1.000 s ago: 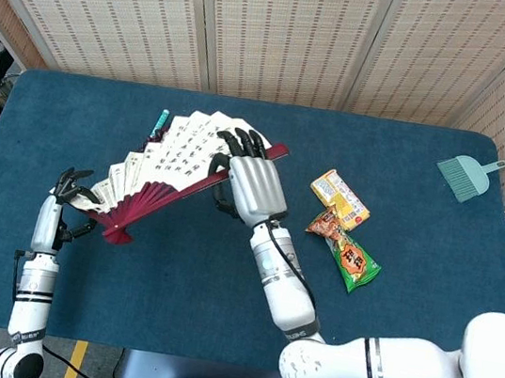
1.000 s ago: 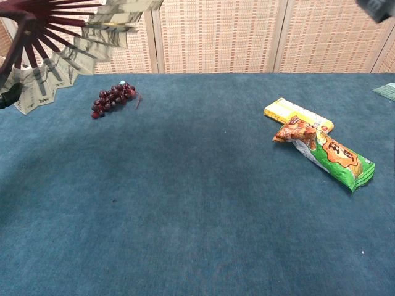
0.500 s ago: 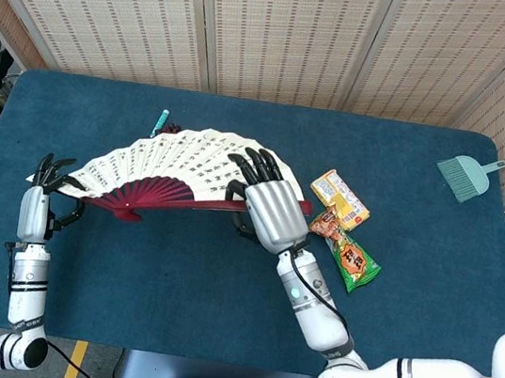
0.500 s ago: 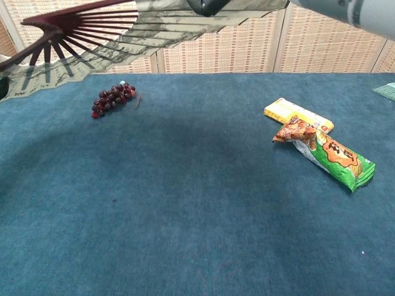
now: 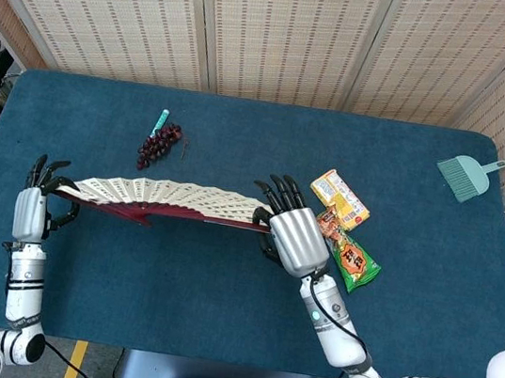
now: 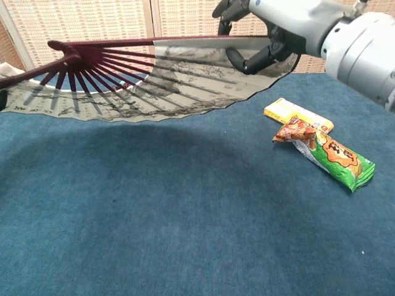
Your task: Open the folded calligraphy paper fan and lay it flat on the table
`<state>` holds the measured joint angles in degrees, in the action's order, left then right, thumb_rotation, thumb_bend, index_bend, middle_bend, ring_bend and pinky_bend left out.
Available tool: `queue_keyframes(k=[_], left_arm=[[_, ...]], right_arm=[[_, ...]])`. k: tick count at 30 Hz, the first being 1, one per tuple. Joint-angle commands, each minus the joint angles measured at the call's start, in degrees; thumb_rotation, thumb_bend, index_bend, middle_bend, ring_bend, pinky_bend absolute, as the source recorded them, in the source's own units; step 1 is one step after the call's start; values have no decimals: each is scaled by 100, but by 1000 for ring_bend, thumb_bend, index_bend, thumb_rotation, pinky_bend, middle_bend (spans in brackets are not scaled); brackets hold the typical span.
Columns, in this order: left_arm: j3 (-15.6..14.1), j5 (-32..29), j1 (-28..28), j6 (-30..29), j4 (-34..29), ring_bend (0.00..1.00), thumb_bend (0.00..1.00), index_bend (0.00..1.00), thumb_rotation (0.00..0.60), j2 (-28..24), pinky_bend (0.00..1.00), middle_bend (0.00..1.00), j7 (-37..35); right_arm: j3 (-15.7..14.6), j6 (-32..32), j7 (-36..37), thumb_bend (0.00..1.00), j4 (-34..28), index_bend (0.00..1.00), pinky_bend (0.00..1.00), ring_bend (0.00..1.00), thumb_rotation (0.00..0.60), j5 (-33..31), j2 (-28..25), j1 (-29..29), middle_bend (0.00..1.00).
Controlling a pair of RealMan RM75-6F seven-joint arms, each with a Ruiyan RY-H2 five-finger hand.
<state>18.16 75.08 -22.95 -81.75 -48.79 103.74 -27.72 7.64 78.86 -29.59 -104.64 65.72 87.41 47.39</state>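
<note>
You had the fan (image 5: 161, 199) spread, held above the tabletop (image 5: 220, 279): left hand (image 5: 33, 204) fingers pinching its 9 o'clock end, right hand (image 5: 295, 233) fingers gripping the 3 o'clock end.

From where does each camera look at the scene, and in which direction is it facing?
Head view: high above the near edge, looking down on the table; both arms show, left hand and right hand holding the fan.
Chest view: low at the near edge, looking across the table; it sees the fan's underside and only the right hand.
Shared: the fan, the right hand, the yellow box and the snack bag.
</note>
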Motion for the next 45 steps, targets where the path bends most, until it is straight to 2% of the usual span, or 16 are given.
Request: queue_keyframes(k=[1,4,8,10,16,21,26,28,29,30,31,34,37,40,45], left_arm=[[-226,165,53,-114,492,0,651,492,600,235,74,170,-81],[-404,302,106,-162,805,0,612,355,600,356,73,146,-161],[-651,498,179,-252,1240,0,537,58,600,544,73,88,-179],[-757,598,207,-344,1512,0,516,3,600,672,73,61,-158],[-1060,816,252,-314,2393,0,491,0,600,1037,62,5,120],[-1171,859,248,-97,2915,0,489,0,600,1268,57,0,215],[-1273,907,272,78,3130,0,488,0,600,1349,56,0,273],[-1297,923,278,102,3165,0,485,0,600,1358,56,0,296],[-1319,936,284,124,3190,0,481,0,600,1363,55,0,317],[-1374,971,300,196,3234,0,478,0,600,1365,54,0,363],[-1472,1021,347,370,3329,0,475,0,600,1356,51,0,497],[-1555,1050,365,658,3438,0,463,0,600,1333,39,0,707],[-1655,1094,356,1035,3448,0,436,0,600,1260,27,0,886],[-1740,1142,338,1297,3339,0,416,0,600,1149,22,0,970],[-1740,1155,302,1269,2985,0,411,0,600,886,20,0,1024]], right_arm=[[-260,42,153,562,293,714,0,0,600,324,218,-226,110],[-362,-5,196,562,392,657,0,0,600,513,295,-328,110],[-463,-49,166,561,387,546,0,0,600,693,340,-459,109],[-534,-23,123,561,372,506,0,0,600,836,347,-544,108],[-867,57,-21,562,276,477,0,0,600,1241,272,-862,106],[-1172,224,-248,562,518,427,0,0,600,1663,304,-1165,100],[-1312,255,-319,561,824,290,0,0,600,1907,401,-1359,69],[-1334,235,-323,559,869,184,0,0,600,1929,414,-1395,44],[-1358,214,-324,533,895,90,0,0,600,1932,419,-1424,22],[-1391,180,-336,498,927,42,0,0,600,1934,424,-1480,11],[-1536,61,-440,414,909,1,0,0,600,1850,376,-1570,0],[-1686,69,-763,250,757,0,0,0,600,1834,266,-1770,0],[-1795,29,-994,173,724,0,0,0,600,1785,183,-1942,0],[-1837,-192,-1066,120,688,0,0,0,600,1654,89,-2005,0],[-1801,-405,-1184,69,484,0,0,0,600,1627,-168,-2017,0]])
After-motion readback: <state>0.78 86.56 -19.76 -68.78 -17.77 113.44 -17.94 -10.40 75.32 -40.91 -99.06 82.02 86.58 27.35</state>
